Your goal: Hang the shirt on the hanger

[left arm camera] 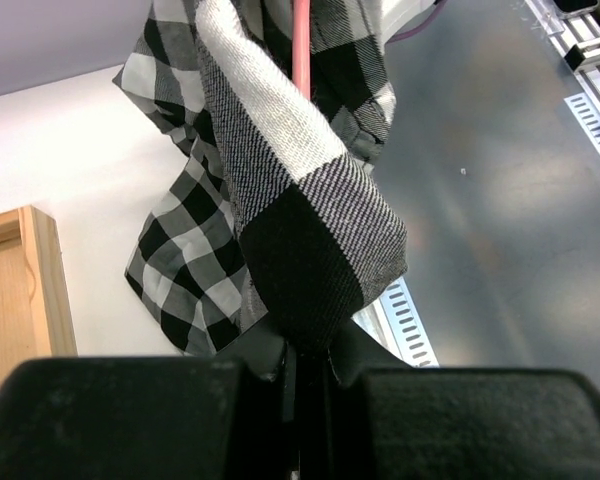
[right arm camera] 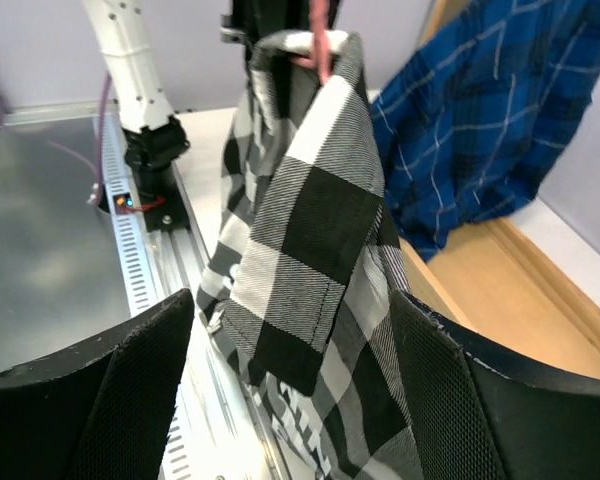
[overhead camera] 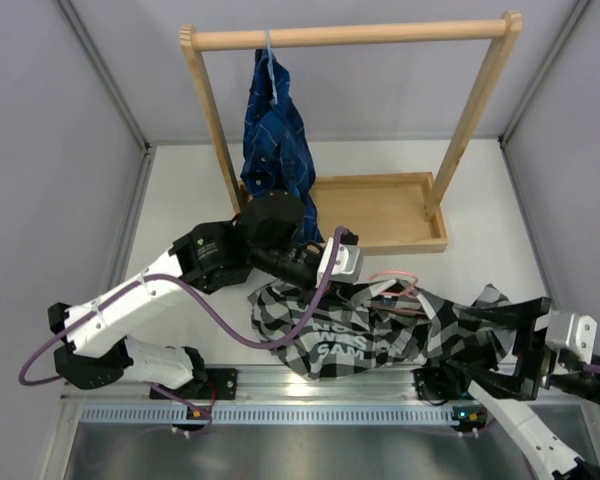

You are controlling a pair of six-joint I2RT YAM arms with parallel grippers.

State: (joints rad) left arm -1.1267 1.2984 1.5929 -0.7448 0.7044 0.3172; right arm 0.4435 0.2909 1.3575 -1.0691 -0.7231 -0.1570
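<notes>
The black-and-white checked shirt hangs bunched above the table's near edge, its white lettering showing. The pink wire hanger shows just above it, partly under the cloth. My left gripper is shut on a fold of the shirt, with the hanger wire running behind that fold. My right gripper is at the shirt's right end. In the right wrist view it stands open, and the hanging shirt droops between its fingers below the hanger.
A wooden rack stands at the back with a dark blue plaid shirt hung on it. Its wooden tray base lies just behind the left gripper. A metal rail runs along the near edge.
</notes>
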